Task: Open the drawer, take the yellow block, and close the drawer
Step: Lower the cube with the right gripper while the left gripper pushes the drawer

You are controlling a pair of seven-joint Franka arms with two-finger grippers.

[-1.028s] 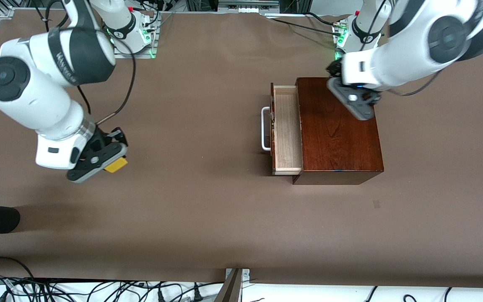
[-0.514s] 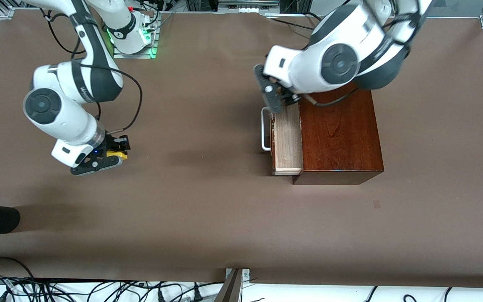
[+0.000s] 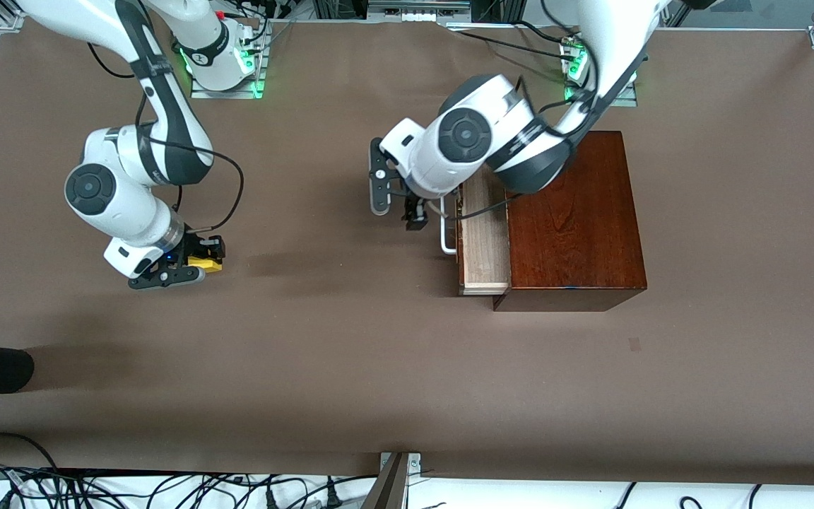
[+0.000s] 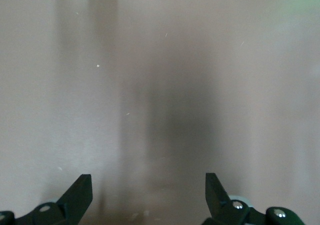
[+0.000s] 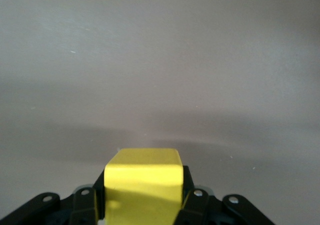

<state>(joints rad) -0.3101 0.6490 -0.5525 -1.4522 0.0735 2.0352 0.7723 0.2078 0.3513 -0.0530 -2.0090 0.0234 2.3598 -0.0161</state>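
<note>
I see the brown cloth-covered table filling the front view. Largest thing on it is the glossy dark reddish-brown wooden box, toward the left arm's end, roughly 3 o'clock from table centre. Its drawer, a pale light-wood tray with a dark front and white U-shaped handle, stands pulled out at the box's 9 o'clock side, pale inside showing.

The left arm reaches from its base over the box and drawer. The left gripper sits just beside the handle, at its 9 o'clock, high over bare table; in the left wrist view its fingers are spread wide with nothing between them.

The right arm comes down toward the right arm's end of the table, about 9 o'clock from centre. The right gripper is low over the cloth, well apart from the box, fingers pinching the small bright yellow cube block; the right wrist view shows the block clamped between both pads. Whether it touches the table, I cannot tell.
</note>
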